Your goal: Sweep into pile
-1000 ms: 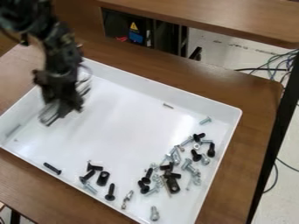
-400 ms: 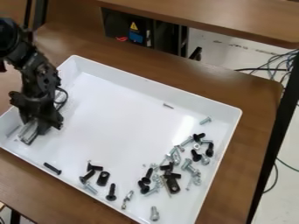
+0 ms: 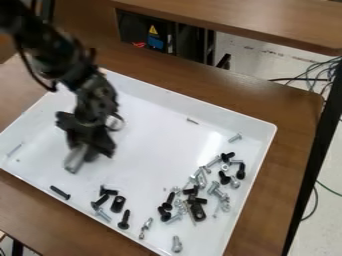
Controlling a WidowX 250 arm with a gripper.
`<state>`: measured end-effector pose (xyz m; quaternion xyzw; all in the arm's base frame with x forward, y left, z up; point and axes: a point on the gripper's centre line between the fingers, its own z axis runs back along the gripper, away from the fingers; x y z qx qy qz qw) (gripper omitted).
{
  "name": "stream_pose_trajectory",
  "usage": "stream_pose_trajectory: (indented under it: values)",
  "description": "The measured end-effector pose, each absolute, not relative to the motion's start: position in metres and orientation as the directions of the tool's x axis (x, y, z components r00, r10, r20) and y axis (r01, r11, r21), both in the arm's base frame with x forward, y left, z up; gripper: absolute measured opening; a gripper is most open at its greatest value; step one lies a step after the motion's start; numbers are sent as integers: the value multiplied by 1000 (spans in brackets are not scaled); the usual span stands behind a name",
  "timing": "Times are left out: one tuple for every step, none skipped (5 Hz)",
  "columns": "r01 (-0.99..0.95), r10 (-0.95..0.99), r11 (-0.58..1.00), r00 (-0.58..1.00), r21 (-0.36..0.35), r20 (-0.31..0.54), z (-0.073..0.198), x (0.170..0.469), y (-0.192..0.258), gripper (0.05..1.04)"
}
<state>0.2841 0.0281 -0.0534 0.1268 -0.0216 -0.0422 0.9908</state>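
My gripper [image 3: 81, 159] is over the tray [image 3: 150, 152], can't tell if open or closed. Black screws [image 3: 100, 201] near it, bigger hardware cluster [image 3: 198, 211] well apart

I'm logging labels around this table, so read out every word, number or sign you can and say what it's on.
Yellow triangular sign on the dark equipment: any print too small to read.
Blue label just below it: too small to read.
No other readable text.

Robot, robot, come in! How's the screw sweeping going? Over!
Pincer over left part of tray. Screws bunched at right, others along near edge; not one pile yet. Raised tray walls all around.
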Motion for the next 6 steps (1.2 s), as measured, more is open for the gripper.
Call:
stream_pose_trajectory:
  values:
    - [154,-164,959,986,240,23,-53,278,-18,361]
    - [184,-190,957,982,225,5,-51,270,-46,361]
    - [166,-169,963,986,213,-2,-46,267,-65,360]
    - [163,-165,962,986,217,-8,-35,272,-65,360]
    - [137,-146,963,989,232,20,-18,284,-50,360]
    - [82,-95,960,995,268,37,-6,299,-17,361]
